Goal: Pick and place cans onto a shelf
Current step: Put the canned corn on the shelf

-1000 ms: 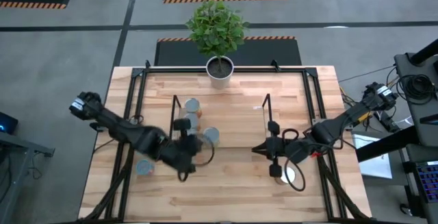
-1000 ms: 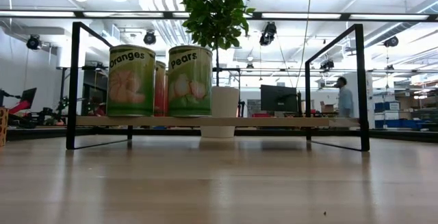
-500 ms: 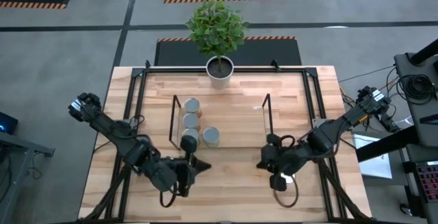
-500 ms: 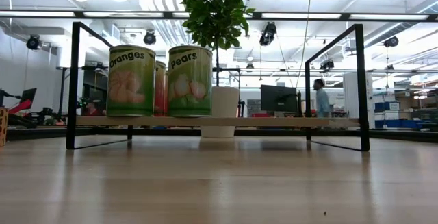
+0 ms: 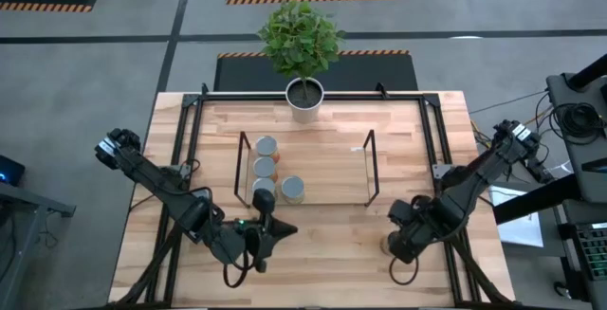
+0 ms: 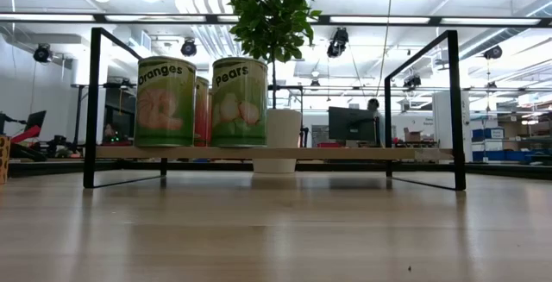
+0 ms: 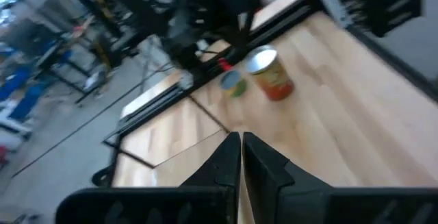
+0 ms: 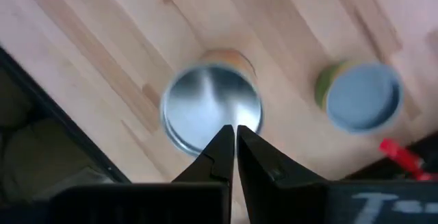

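Several cans stand upright on the shelf (image 5: 313,194), at its left end; the low view shows an "Oranges" can (image 6: 165,101) and a "Pears" can (image 6: 239,101) on the board (image 6: 345,153). Two more cans stand on the table at the near right: a silver-topped one (image 8: 211,107) and a green-sided one (image 8: 361,95). My right gripper (image 8: 230,131) is shut and points down just above the silver-topped can. Its arm (image 5: 446,206) mostly hides both cans in the high view. My left gripper (image 5: 287,228) is shut and empty, pointing toward the table's right, near the shelf's near left corner.
A white pot with a green plant (image 5: 304,97) stands at the table's far edge, behind the shelf. A black frame (image 5: 190,158) borders the table. Bare wood lies between the two grippers, along the near edge (image 5: 332,272). A person (image 6: 373,118) is in the room far behind.
My right gripper has drawn back from the shelf's right end toward the table's near right, rolled, and tipped from about level to pointing down over the two cans. My left gripper has swung toward the near edge and turned to point toward the table's right. Both have stayed shut.
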Robot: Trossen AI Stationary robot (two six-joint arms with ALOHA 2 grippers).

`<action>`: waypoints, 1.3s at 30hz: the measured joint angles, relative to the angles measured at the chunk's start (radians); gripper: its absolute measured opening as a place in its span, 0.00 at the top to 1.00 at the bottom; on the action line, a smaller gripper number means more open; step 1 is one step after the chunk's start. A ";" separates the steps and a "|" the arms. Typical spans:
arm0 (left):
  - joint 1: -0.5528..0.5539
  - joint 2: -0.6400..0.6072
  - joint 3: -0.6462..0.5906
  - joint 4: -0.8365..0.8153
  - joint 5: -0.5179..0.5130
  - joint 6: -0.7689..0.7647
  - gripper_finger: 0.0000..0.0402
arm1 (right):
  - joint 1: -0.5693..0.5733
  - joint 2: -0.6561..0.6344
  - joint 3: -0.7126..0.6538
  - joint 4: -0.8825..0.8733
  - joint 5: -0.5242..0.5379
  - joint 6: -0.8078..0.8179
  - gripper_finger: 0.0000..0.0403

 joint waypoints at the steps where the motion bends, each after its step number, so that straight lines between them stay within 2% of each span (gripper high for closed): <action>1: 0.000 0.000 0.000 0.005 -0.003 0.000 1.00 | 0.012 -0.002 -0.011 0.004 -0.001 0.032 0.98; 5: 0.000 0.000 0.000 0.005 -0.006 0.000 1.00 | 0.030 -0.002 -0.023 0.008 -0.006 0.108 0.94; 8: 0.000 0.000 0.000 0.006 -0.006 -0.003 1.00 | 0.029 -0.002 -0.023 0.008 -0.004 0.138 0.85; 14: 0.000 0.000 0.000 0.006 -0.006 -0.010 1.00 | 0.029 0.004 -0.025 0.017 -0.010 0.246 0.53; 19: 0.000 0.000 0.000 0.006 -0.007 -0.010 1.00 | 0.029 0.006 -0.026 0.083 -0.003 0.250 0.24; 23: 0.000 0.000 0.000 0.006 -0.008 -0.011 1.00 | 0.029 0.013 -0.028 0.109 0.000 0.253 0.08; 26: 0.000 0.000 0.000 0.006 -0.008 -0.011 1.00 | 0.029 0.034 -0.030 0.108 -0.001 0.272 0.05; 39: 0.000 -0.001 0.000 0.007 -0.008 -0.019 1.00 | 0.015 0.147 -0.031 0.102 -0.030 0.315 0.05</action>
